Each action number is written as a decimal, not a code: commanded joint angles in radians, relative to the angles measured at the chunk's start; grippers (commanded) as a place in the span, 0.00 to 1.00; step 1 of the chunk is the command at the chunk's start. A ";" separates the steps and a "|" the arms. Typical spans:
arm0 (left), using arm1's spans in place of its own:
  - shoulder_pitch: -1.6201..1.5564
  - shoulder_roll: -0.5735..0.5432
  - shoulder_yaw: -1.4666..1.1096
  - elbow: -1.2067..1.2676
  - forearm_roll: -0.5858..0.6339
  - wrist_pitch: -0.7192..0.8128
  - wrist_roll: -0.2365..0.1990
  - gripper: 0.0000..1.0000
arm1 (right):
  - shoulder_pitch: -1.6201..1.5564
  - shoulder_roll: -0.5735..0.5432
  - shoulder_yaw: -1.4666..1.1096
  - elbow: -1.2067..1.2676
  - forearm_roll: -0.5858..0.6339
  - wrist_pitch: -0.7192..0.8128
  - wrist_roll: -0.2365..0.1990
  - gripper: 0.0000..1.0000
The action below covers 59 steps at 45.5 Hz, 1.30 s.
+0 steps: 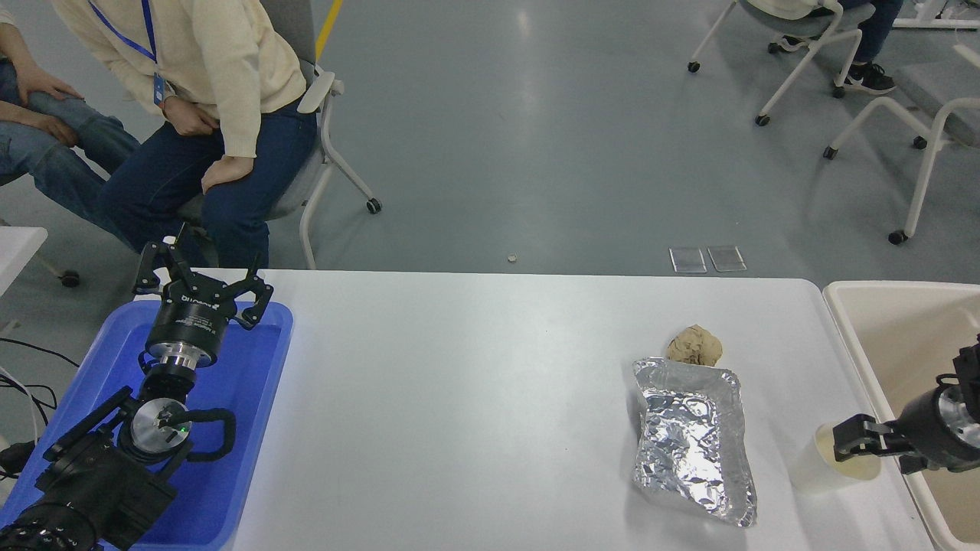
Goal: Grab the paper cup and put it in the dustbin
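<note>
Paper cup (811, 465), plain white with a cream inside, stands upright near the lower right corner of the white table (490, 398), close to the table's right edge. The right end effector (856, 446) reaches in from the right edge of the frame and sits at the cup's rim, its black fingers overlapping the cup's mouth; whether they have closed on the cup cannot be told. Just to the right of the table stands the dustbin (846, 321), a cream-beige tub with a thick rim, and the right arm crosses over it. Left of the cup lies a crumpled foil tray (693, 440), with a brown paper ball (694, 345) touching its far end. At the lower left of the frame the left arm is parked over a blue tray (245, 428), its left end effector (200, 285) spread open and holding nothing. At the upper left, a person in a cream sweater (207, 53) sits on a chair beyond the table.
</note>
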 commanded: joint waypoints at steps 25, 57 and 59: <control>0.000 0.000 0.000 0.000 -0.001 -0.002 0.000 1.00 | 0.053 -0.037 0.019 0.063 0.002 0.023 0.002 0.00; 0.000 0.000 0.000 0.000 0.000 -0.003 0.000 1.00 | 0.829 0.051 -0.316 0.293 -0.023 0.437 0.007 0.00; -0.001 0.000 0.000 0.000 -0.001 -0.003 0.000 1.00 | 0.869 0.068 -0.319 0.292 -0.023 0.437 0.007 0.00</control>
